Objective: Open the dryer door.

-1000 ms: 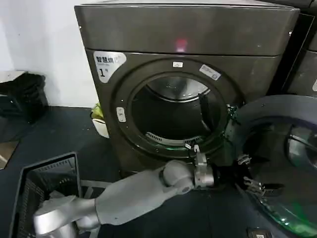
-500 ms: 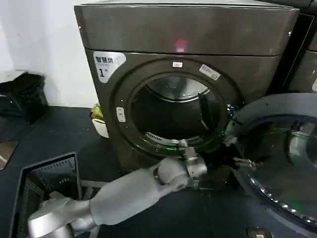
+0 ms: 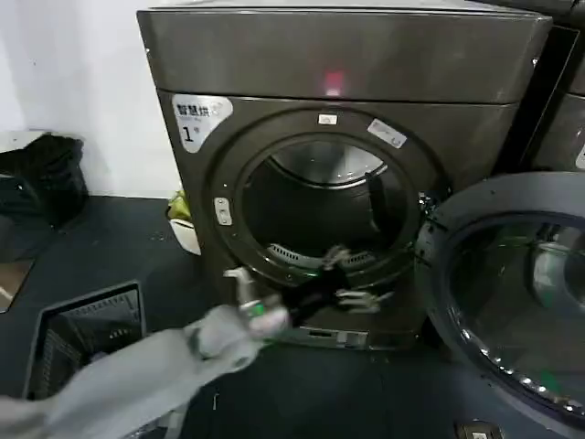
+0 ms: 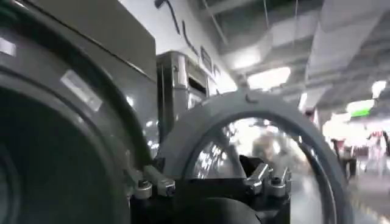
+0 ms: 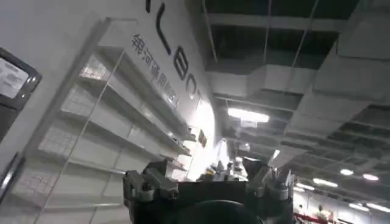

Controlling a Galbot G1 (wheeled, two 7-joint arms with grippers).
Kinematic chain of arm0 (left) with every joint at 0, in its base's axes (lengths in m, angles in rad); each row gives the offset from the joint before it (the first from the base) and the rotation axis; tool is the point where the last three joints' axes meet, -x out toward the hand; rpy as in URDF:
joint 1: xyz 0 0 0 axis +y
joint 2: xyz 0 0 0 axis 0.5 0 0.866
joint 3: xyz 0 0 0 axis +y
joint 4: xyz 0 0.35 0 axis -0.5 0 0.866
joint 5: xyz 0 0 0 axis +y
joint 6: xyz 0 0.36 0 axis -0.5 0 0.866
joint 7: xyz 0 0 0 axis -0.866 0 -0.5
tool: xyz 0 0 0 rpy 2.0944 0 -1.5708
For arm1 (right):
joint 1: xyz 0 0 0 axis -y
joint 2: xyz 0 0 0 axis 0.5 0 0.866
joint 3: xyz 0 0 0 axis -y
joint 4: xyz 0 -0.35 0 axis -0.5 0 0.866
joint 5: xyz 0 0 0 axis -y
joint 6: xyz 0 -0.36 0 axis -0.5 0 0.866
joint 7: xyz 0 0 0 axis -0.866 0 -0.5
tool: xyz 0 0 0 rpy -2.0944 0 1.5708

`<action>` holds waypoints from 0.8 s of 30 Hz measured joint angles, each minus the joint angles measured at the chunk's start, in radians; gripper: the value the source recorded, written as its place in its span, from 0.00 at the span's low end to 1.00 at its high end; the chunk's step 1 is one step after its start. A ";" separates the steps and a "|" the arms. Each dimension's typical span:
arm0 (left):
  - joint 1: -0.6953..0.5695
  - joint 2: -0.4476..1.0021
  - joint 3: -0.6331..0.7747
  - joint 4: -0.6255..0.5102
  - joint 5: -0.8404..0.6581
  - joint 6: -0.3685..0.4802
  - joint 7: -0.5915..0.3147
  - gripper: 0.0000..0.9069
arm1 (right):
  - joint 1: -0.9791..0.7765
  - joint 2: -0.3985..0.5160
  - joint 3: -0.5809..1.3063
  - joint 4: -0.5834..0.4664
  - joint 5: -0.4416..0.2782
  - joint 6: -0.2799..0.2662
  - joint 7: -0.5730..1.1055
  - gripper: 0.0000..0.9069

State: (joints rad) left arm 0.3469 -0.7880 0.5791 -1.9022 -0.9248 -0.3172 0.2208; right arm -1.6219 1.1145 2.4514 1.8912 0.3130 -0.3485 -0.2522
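One job, all but done. Head view: door [image 3: 512, 311] is hanging wide open at lower right, drum mouth of dryer [image 3: 329, 91] exposed at centre; left gripper [image 3: 352, 285], fingers spread and empty, is sitting low centre. Left wrist view: door ring [image 4: 268, 115] is standing clear of the front. Right wrist view: right gripper [image 5: 210, 182] is pointing at the ceiling, idle, grip state unclear.

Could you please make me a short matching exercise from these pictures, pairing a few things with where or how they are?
Things:
1. dryer door
2. left gripper
3. pink-red light
4. white "1" sticker

States or places:
A. on the dryer's top panel, lit
B. swung wide open to the right of the drum opening
C. at the upper left of the dryer front
D. open, below the drum opening

Pairs: 1-B, 2-D, 3-A, 4-C
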 joint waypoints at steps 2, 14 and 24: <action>0.021 0.083 -0.012 -0.038 -0.004 0.005 0.011 1.00 | 0.005 -0.002 -0.001 0.002 -0.006 0.003 0.000 1.00; 0.227 0.550 -0.152 -0.098 0.062 0.150 0.143 1.00 | 0.024 -0.039 -0.015 -0.031 -0.046 0.032 -0.004 1.00; 0.341 0.841 -0.215 -0.096 0.224 0.244 0.189 1.00 | 0.054 -0.056 -0.069 -0.055 -0.052 0.043 -0.008 1.00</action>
State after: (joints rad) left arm 0.6875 0.0531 0.3636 -1.9978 -0.7005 -0.0736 0.4097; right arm -1.5681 1.0586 2.3827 1.8366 0.2612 -0.3057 -0.2597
